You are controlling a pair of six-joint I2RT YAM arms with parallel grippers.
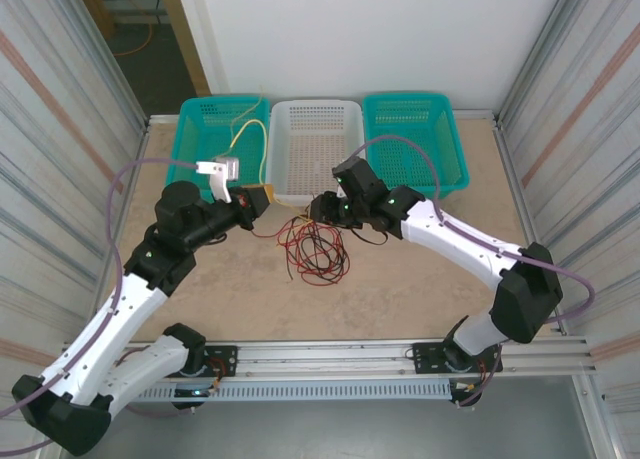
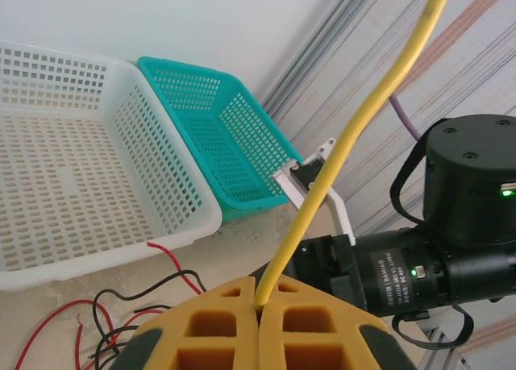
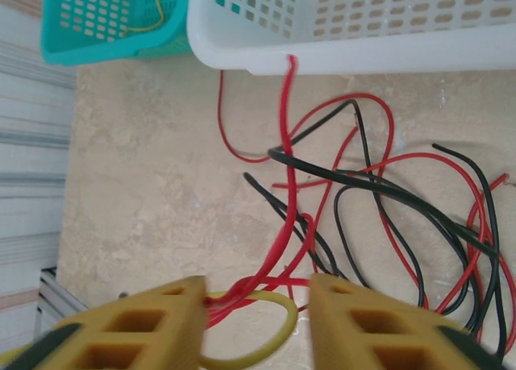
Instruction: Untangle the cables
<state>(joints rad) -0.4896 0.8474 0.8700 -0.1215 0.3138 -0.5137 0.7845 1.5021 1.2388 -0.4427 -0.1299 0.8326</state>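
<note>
1. Red and black cables (image 1: 315,249): a loose heap on the table (image 1: 240,289), just in front of the white basket (image 1: 315,149). One red end reaches the basket's front wall.
2. Yellow cable (image 2: 363,120): rises from the left tool and arcs into the teal basket (image 1: 200,129) to the left of the white basket. A yellow loop also hangs above the table in front of the white basket.
3. Left tool (image 2: 260,301): pressed together, pinching the yellow cable, off the white basket's front-left corner.
4. Right tool (image 3: 258,305): spread, gripping nothing, well above the table in front of the white basket. The yellow loop and a red strand lie between its fingers.
5. Handling, as judged: light, limp and thin, likely to slip and to drag neighbouring strands. Best pinched near a free end, clear of crossings.
6. Hard to make out: which strand lies over which within the heap, where the yellow cable ends in the teal basket, and whether the loop belongs to the pinched cable.
</note>
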